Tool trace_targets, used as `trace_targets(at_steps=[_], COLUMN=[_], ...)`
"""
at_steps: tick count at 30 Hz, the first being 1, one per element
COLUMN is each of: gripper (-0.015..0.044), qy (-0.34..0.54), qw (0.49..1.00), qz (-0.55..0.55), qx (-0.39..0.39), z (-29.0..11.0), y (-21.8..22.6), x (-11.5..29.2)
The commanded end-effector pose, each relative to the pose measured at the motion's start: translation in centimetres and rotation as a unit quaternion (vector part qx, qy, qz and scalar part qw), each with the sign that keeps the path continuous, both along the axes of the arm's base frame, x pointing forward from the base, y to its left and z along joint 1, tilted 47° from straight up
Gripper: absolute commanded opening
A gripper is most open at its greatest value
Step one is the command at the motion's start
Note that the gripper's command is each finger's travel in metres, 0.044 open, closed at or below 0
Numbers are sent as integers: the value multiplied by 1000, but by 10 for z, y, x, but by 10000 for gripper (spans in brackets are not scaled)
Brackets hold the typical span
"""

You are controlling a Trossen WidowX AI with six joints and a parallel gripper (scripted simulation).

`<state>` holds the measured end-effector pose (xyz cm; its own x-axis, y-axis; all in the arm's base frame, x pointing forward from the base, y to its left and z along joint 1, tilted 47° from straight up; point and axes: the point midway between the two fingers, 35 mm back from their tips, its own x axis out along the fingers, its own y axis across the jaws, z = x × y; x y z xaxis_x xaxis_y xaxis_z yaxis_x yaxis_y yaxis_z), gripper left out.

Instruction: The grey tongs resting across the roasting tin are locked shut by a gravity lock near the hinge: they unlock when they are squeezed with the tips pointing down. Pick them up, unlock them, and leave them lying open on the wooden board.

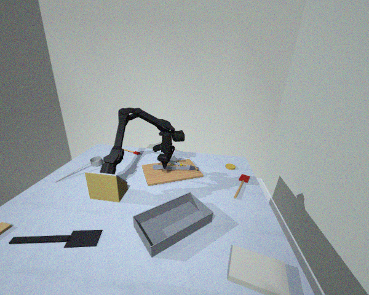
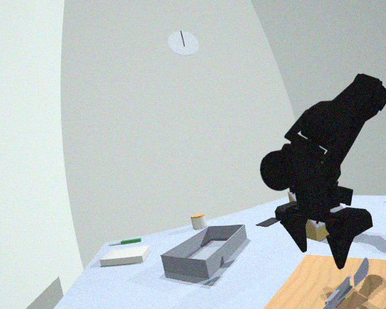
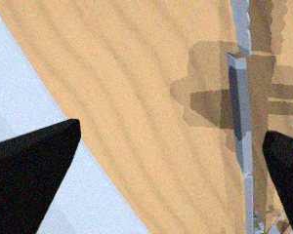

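Black parallel-jaw gripper (image 2: pixel 321 257): jaws spread wide, nothing between them, tips pointing down just above the rectangular wooden board (image 1: pixel 165 177), clear of it. Grey metal tongs (image 1: pixel 178 167): lying flat on the board's far half, arms parted, apart from the black fingers. One grey arm shows beside the right-hand finger in the wrist view. Board sits near the far edge of the pale blue table (image 1: pixel 51 270). Grey rectangular roasting tin (image 1: pixel 173 219): mid-table, nearer the front edge, well apart from the board. Red-headed wooden-handled spatula (image 1: pixel 242 184): toward the right edge
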<state>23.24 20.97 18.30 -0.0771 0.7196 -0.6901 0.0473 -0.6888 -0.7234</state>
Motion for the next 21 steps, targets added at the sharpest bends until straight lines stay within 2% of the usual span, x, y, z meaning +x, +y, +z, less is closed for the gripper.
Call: trace_targets(at_steps=[1,8,14,21], gripper=[440,440,440,440], qy=[-2,-1,3,3], qw=[1000,1000,1000,1000], qz=[2,2,1,1], qx=[4,3,-1,-1], z=[-16,-13,18,19], y=[-19,-23,-51,-52], x=[-24,-23,-16,-16])
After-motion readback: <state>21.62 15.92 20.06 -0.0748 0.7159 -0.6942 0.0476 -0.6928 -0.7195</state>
